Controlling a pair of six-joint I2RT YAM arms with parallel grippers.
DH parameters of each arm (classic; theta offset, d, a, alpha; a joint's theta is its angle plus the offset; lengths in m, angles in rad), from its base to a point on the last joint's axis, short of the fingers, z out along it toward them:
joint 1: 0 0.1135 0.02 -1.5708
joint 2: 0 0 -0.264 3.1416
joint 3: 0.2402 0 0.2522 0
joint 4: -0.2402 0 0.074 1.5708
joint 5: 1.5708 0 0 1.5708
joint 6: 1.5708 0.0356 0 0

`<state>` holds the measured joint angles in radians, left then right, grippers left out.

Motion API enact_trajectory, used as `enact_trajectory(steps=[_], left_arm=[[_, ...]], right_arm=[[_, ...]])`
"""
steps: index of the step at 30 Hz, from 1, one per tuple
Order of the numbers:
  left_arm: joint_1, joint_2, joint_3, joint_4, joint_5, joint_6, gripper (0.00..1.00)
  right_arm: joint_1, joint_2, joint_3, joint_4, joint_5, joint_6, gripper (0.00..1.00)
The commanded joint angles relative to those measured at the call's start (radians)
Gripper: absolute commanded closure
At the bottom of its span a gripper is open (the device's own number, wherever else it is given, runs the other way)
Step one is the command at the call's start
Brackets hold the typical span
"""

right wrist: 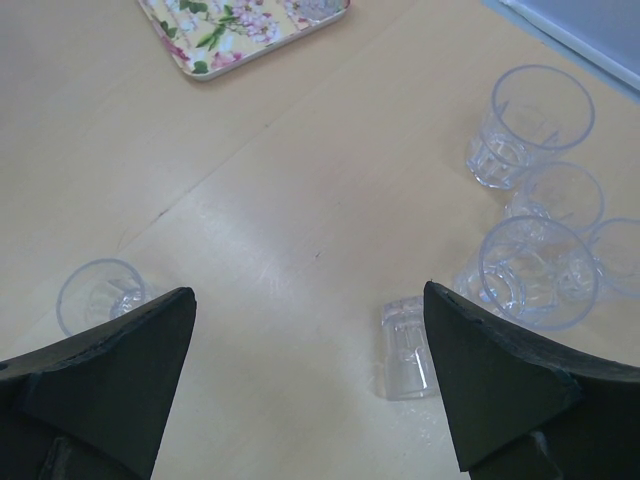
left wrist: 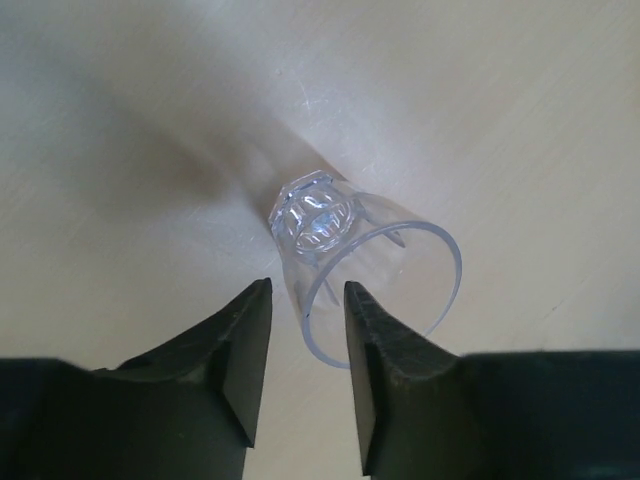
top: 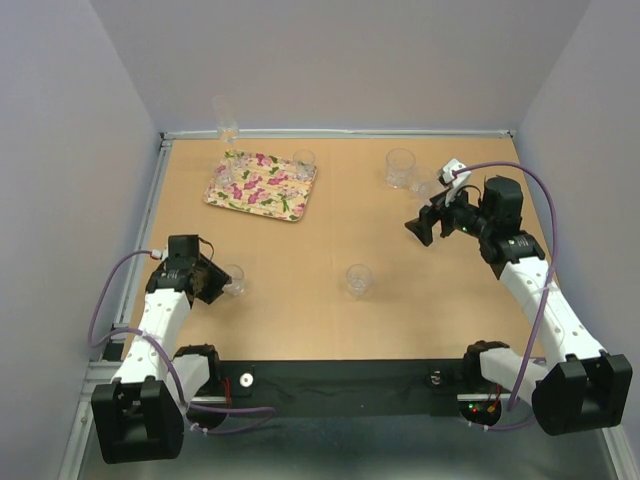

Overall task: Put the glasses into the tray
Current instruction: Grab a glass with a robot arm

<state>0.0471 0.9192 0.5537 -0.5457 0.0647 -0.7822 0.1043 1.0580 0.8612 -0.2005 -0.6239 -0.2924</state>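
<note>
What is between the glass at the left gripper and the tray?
Nothing visible. Bare table runs from that glass, at the left gripper, to the tray. The middle glass stands off to the right.

**One tray, two arms, at least eight glasses**

One flat rectangular cream-yellow tray with pink flowers (top: pixel 265 190) lies near the far left corner, and two white-and-black robot arms (top: pixel 165 310) stand at the near edge. Of the small clear colourless drinking glasses (right wrist: pixel 543 125), five cluster by the right edge, one of them on its side, one stands mid-table, one near the left edge and one on the tray. A taller clear shape (top: pixel 226 115) beside that last glass is too blurred to count.
</note>
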Motion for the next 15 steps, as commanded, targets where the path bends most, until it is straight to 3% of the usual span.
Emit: enact_trajectory(steps=[1, 3, 5, 8, 10, 15], left_arm=[[-0.016, 0.006, 0.049, -0.013, -0.048, -0.020, 0.64], [-0.021, 0.007, 0.052, -0.010, -0.052, -0.015, 0.71], [-0.024, 0.013, 0.064, -0.007, -0.057, -0.003, 0.87], [-0.029, 0.021, 0.084, 0.000, -0.089, 0.021, 0.95], [-0.030, 0.030, 0.113, 0.006, -0.097, 0.044, 1.00], [-0.041, 0.015, 0.175, 0.079, -0.097, 0.183, 1.00]], right_arm=[[-0.009, -0.029, -0.010, 0.053, 0.007, -0.007, 0.00], [-0.011, -0.030, -0.010, 0.053, 0.007, -0.008, 0.00], [-0.012, -0.032, -0.008, 0.055, 0.006, -0.008, 0.00], [-0.012, -0.032, -0.008, 0.055, 0.006, -0.007, 0.00], [-0.014, -0.033, -0.010, 0.055, 0.007, -0.007, 0.00], [-0.015, -0.035, -0.011, 0.056, 0.007, -0.005, 0.00]])
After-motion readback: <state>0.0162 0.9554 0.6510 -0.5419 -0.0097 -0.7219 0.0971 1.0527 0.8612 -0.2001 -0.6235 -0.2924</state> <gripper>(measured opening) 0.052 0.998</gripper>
